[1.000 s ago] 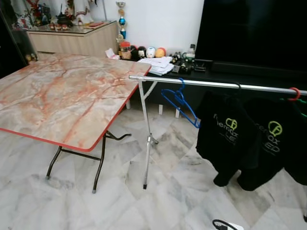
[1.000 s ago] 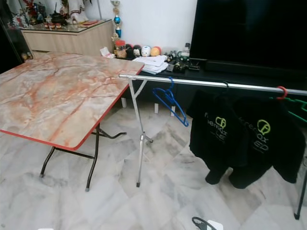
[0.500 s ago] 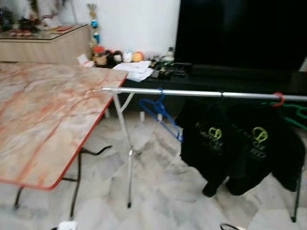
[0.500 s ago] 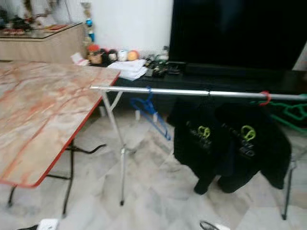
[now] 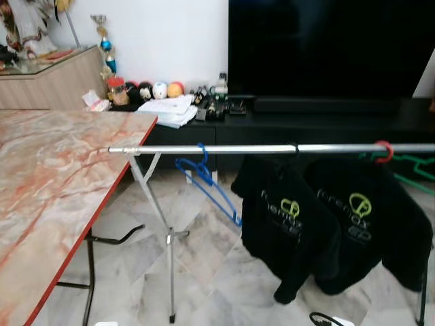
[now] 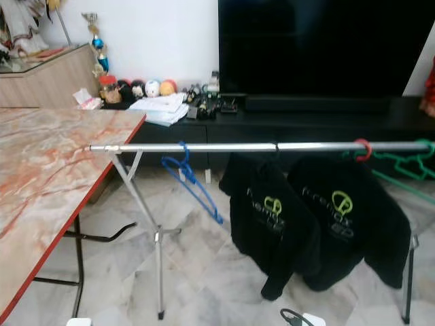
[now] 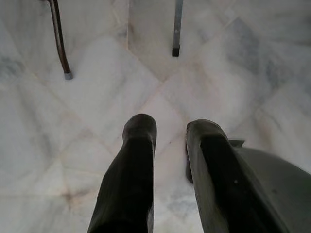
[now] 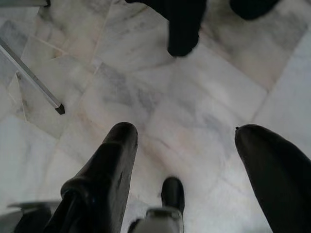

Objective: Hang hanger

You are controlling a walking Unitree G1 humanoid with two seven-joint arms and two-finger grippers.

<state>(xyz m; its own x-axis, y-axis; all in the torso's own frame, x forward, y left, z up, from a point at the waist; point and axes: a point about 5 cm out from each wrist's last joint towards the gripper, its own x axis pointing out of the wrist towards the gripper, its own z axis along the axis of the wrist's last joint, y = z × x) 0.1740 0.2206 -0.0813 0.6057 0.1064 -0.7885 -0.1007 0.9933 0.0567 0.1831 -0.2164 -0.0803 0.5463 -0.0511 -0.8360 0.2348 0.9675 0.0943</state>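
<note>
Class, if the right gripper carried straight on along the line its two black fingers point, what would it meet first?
Probably the white marble floor: the open right gripper points down at bare tiles, nothing visibly between.
</note>
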